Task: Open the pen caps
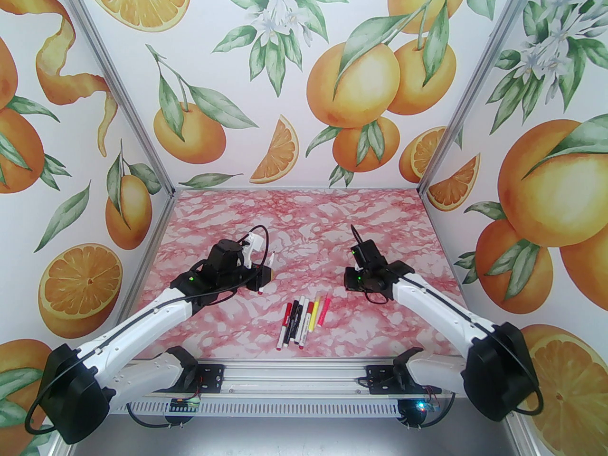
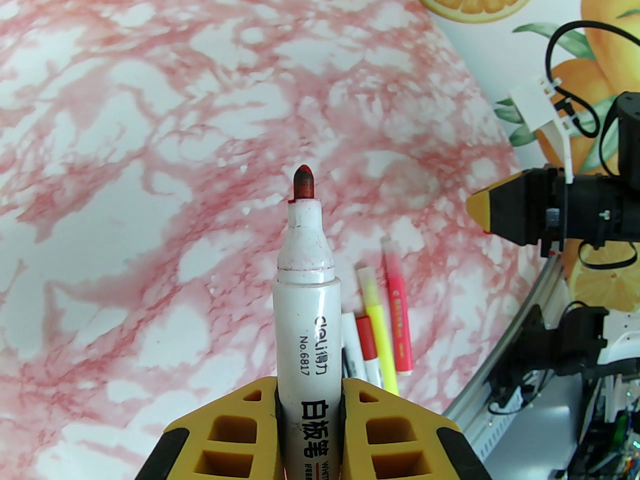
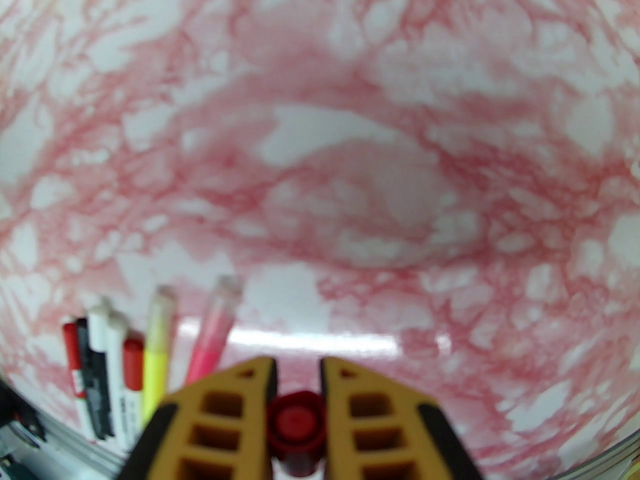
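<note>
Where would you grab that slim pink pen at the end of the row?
Probably mid-barrel, straight down from above, pinching across its width. The slim pink pen lies flat on the pink marbled table, bare surface on its outer side, though the yellow pen sits close on the other.

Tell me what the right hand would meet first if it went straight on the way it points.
Probably the bare table top, though depth is unclear. The right hand, shut on a red pen cap, has nothing else ahead.
</note>
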You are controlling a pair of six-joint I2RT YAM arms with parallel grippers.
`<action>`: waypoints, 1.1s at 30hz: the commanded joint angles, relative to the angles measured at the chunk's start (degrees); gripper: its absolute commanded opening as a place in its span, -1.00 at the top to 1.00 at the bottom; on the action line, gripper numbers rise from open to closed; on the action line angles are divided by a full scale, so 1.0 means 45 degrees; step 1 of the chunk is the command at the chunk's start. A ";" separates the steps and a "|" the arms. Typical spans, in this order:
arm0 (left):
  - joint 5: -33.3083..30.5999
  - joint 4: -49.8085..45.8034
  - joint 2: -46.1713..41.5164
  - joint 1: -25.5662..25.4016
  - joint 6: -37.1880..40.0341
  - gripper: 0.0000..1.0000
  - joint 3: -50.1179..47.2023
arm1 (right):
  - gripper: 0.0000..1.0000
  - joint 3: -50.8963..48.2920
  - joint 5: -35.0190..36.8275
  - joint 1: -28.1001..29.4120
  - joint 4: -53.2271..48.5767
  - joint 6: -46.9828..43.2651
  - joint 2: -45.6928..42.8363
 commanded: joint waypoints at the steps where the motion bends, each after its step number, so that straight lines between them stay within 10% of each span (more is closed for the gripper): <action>1: -0.0067 -0.0120 -0.0059 0.0065 -0.0105 1.00 -0.0234 | 0.83 -0.0300 0.0792 0.0140 0.0865 0.0055 0.0631; 33: 0.0299 0.0086 0.0559 0.0017 -0.0245 1.00 -0.0298 | 0.44 -0.0282 0.1189 0.0292 0.1766 -0.0115 0.3283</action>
